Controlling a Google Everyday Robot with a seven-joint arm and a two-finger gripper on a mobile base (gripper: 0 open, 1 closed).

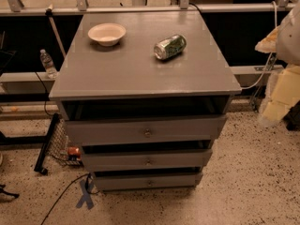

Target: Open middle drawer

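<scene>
Speckled floor (pixel 243 182): steer your cream gripper (pixel 280 81), fully open, down-left to the grey wooden middle drawer (pixel 117 161)'s round metal knob (pixel 148 161); pull straight.

Right of the cabinet (pixel 140 64) we pick up the gripper (pixel 280 86), a pale cream shape sliced by the picture's edge, so only part of it shows and we can't trace its outline. On the cabinet's face, the middle drawer (pixel 117 161) gives us its front and a dark slot above. Its inside sits in shadow beneath the top drawer (pixel 108 131). Its knob (pixel 148 161) is too small for detail. On the cabinet's top, the can (pixel 169 46) carries a label we can't read. Left of the cabinet, a small red thing (pixel 73 151) peeks out, half hidden behind a drawer corner, and we can't tell what it is. Behind the cabinet, the rail (pixel 243 7) has posts running off the upper edge.
</scene>
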